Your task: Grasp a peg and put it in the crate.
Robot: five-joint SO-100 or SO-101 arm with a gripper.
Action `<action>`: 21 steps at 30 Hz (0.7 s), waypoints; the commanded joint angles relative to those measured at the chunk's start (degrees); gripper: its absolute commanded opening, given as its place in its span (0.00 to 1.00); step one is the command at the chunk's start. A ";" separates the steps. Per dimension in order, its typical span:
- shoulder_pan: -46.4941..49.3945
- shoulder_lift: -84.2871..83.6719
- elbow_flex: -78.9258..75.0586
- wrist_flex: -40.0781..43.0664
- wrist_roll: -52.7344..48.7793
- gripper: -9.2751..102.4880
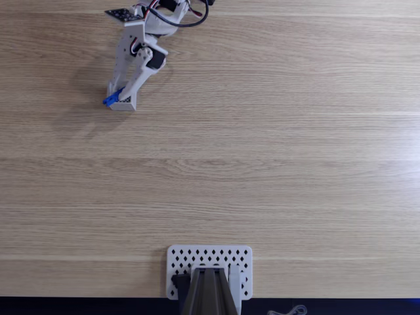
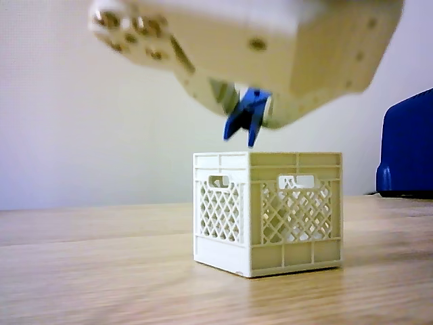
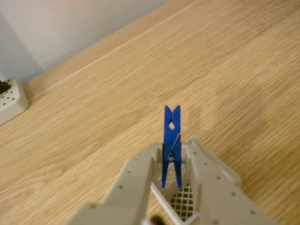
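Near the far left corner of the wooden table (image 1: 262, 164) in the fixed view, the gripper (image 3: 171, 161) is closed on the blue peg (image 3: 171, 143), holding it just above the open top of the white crate (image 2: 267, 211), while the white perforated plate (image 1: 210, 259) lies at the near edge.
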 commanded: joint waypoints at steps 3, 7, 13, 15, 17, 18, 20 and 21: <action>2.11 0.35 -5.62 -2.29 0.26 0.08; 3.52 0.18 -5.62 -2.20 -0.09 0.08; 3.52 0.35 -5.10 -1.41 -0.09 0.08; 3.34 0.35 -4.75 -1.32 0.09 0.09; 3.34 0.53 -4.75 -1.32 -0.18 0.09; 3.34 0.53 -4.75 -1.32 -0.18 0.10; 3.34 0.53 -4.75 -1.23 -0.26 0.14; 3.34 0.44 -4.75 -1.23 -0.26 0.16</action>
